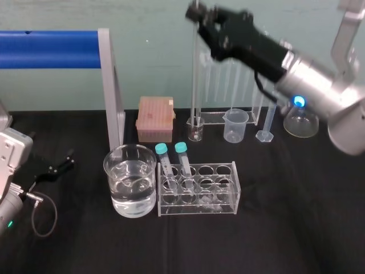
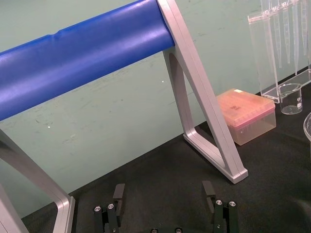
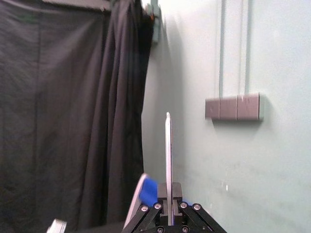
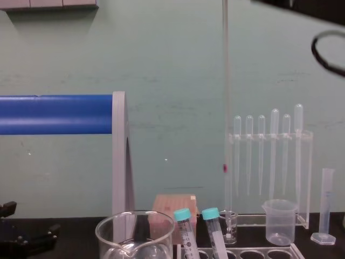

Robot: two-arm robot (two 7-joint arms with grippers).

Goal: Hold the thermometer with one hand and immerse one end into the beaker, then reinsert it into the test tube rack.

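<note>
High over the far middle of the table [image 1: 285, 228], right gripper [image 1: 198, 12] is clamped on the thermometer [image 1: 195, 85] close to its upper end. In the right wrist view the jaws are fully closed on the glass and a short length of rod sticks out past them. The rod hangs upright. Its lower end points down toward the tiny glass beaker [image 1: 195, 132] at the far side of the table; I cannot tell whether it touches the bottom. In the chest view a small red mark shows at the rod's lower end.

Beaker [image 1: 130, 180]: near middle-left, about half full of clear liquid, well apart from the thermometer.

Test tube rack [image 1: 198, 189]: just right of the beaker, almost touching it. Two teal-capped tubes [image 1: 171, 162] lean in its leftmost holes.

Far row, left to right:
- pink tip box [image 1: 155, 118]
- tiny glass beaker
- small plastic beaker [image 1: 236, 125]
- graduated cylinder [image 1: 266, 123]
- conical flask [image 1: 300, 121]

The pipette stand [image 4: 269, 156] stands behind the tiny and plastic beakers.

Left gripper [image 1: 69, 160]: parked low at the near left, over the black table, jaws wide apart with nothing between them. A blue bar [image 1: 48, 49] on a grey frame is on the left, with one grey leg coming down just behind the beaker.
</note>
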